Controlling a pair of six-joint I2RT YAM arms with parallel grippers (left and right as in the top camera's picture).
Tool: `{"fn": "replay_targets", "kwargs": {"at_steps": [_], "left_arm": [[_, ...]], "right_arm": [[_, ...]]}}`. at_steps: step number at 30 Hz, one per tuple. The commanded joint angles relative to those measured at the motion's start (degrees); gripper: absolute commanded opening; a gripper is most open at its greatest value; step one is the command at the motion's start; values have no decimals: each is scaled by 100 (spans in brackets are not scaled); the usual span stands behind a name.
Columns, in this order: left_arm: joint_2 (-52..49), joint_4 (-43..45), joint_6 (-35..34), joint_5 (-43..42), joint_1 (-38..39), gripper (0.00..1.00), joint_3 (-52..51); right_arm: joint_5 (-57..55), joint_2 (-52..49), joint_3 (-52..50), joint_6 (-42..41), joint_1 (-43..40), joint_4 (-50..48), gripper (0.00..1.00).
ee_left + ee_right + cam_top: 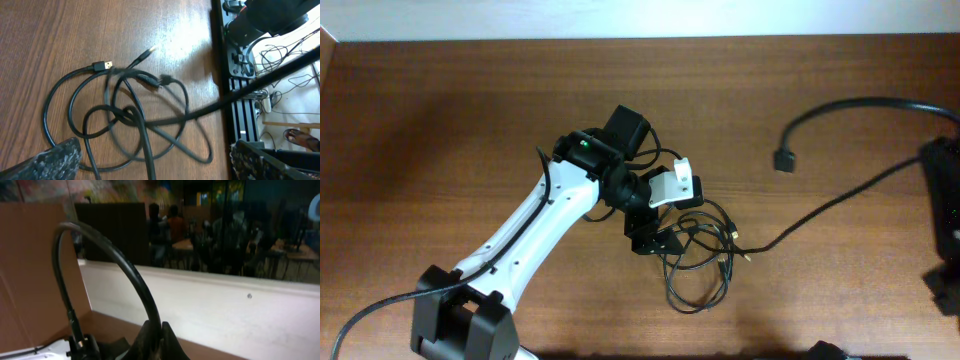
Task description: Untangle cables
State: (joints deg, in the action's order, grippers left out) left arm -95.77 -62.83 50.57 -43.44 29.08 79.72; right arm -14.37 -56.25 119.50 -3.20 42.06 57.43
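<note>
Overhead: left jaws spread wide above the cables (703, 232), right jaws clamped on one black strand (134, 277).

- Thin black cables (131, 117) lie in overlapping loops on the brown wooden table (45, 35).
- A silvery plug tip (103, 65) rests at the tangle's upper left.
- The left hand (155, 150) hangs above, its mottled dark fingers (52, 160) spread wide apart.
- One blurred black strand (260, 82) runs off past the table's right edge.

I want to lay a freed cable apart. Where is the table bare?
Bare: wood left of the left arm, up to the far edge; the near-right corner. Crowded: the cables under the left gripper, and thick cords crossing the right side.
</note>
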Motion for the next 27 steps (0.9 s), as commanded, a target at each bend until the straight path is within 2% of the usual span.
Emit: {"fn": "replay_targets", "kwargs": {"at_steps": [1,6,9,12,13,15,16,19,20,21,24,25,26,27], "left_arm": [[-13,-28,-15,-4,2,98,-11],[-13,-129,-13,-2,2,98,-11],[-13,-109,-13,-2,2,97,-11],[-13,-146,-17,-22,2,97,-11],[-13,-210,-17,-24,2,97,-11],[-13,-382,-17,-24,2,96,-11],[-13,-562,-17,-24,2,94,-11],[-13,-903,-15,-22,2,86,-11],[-11,-1012,-13,-11,-4,76,-11],[-11,-981,-11,44,-7,69,-9],[-11,-688,-15,66,-142,69,-7],[-11,-640,-17,140,-140,76,-7],[-11,-619,-17,149,-140,75,-7],[-11,-592,-17,149,-140,69,-7]], "right_arm": [[-177,-57,236,409,31,-68,4],[-1036,-57,1445,774,28,-96,4],[-1174,-85,1506,903,31,81,4],[-4079,-927,732,1058,28,577,4],[-4520,-1322,603,1141,28,686,4],[-4636,-2297,553,1137,-90,763,4],[-4242,-2730,553,1104,-271,907,4],[-1928,-3742,553,61,-1305,1650,4],[-136,-4282,553,-122,-2098,1967,4],[505,-4511,553,-120,-2435,2118,4],[1104,-5018,551,52,-3167,2603,4],[1290,-5130,533,210,-3359,2614,4],[1340,-5250,525,210,-3475,2597,4],[1582,-5449,520,210,-3615,2616,4]]}}
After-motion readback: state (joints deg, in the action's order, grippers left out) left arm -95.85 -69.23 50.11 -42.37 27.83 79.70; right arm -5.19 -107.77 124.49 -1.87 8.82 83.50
